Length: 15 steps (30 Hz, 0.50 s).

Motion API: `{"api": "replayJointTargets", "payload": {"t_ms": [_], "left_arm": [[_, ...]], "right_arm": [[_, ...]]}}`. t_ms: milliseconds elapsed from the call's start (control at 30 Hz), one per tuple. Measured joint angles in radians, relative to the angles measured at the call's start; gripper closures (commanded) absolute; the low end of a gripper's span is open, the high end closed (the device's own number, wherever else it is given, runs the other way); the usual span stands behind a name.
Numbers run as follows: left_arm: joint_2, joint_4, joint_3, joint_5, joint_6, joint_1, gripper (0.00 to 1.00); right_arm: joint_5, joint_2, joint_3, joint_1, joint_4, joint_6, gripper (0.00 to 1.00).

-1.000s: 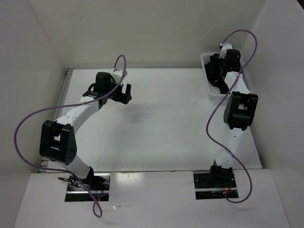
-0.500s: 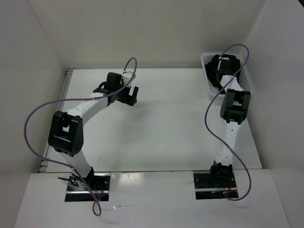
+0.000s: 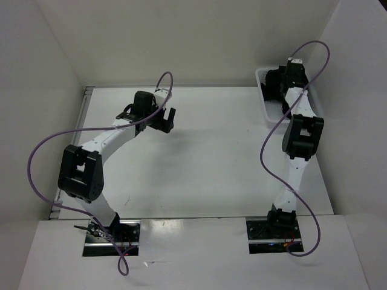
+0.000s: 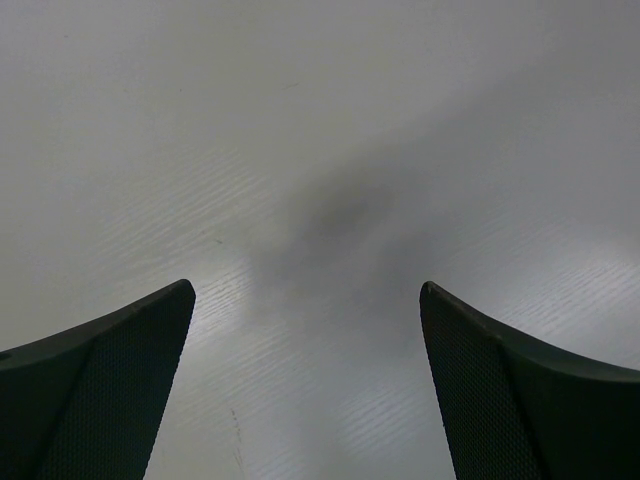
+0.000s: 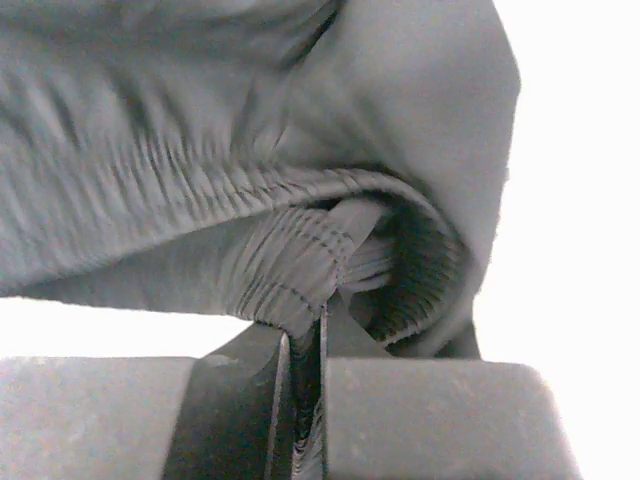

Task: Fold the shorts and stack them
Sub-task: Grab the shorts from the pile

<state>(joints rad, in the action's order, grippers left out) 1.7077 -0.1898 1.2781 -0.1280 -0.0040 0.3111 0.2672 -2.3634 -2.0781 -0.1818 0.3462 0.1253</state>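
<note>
Right wrist view: right claw (image 5: pixel 305 345) pinched on waistband of plain black soft fabric shorts (image 5: pixel 250 120) in far-right white mesh basket (image 3: pixel 266 113), left claw (image 4: pixel 305 290) wide over white desk (image 3: pixel 205 163); likely pickup step, next needs lifting clear onto desk.

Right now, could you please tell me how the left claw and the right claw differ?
The left claw is open and empty; the right claw is shut on the shorts at the gathered waistband. The left claw hangs over bare table; the right claw is at the white basket in the far right corner. Both are black.
</note>
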Motion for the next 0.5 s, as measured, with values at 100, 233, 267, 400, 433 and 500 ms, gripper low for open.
{"api": "replayJointTargets", "payload": {"t_ms": [100,233,267,400,433,500], "left_arm": [[-0.077,0.018,-0.04,0.006,0.0,0.0,0.0],[-0.2,0.06,-0.095,0.029,0.0,0.0,0.0],[-0.23,0.077,-0.113,0.037,0.0,0.0,0.0],[-0.347,0.116,-0.194,0.074,0.0,0.0,0.0],[-0.372,0.118,-0.214,0.082,0.0,0.0,0.0],[-0.418,0.124,-0.257,0.101,0.0,0.0,0.0]], "right_arm": [[0.016,0.1,-0.017,0.017,0.015,-0.002,1.0],[0.02,0.269,-0.062,0.088,0.013,-0.001,1.0],[0.017,0.317,-0.072,0.117,0.013,-0.001,1.0],[-0.043,0.491,-0.108,0.262,0.012,-0.01,1.0],[-0.073,0.531,-0.109,0.299,0.013,-0.02,1.0],[-0.159,0.586,-0.109,0.359,0.015,-0.059,1.0]]}}
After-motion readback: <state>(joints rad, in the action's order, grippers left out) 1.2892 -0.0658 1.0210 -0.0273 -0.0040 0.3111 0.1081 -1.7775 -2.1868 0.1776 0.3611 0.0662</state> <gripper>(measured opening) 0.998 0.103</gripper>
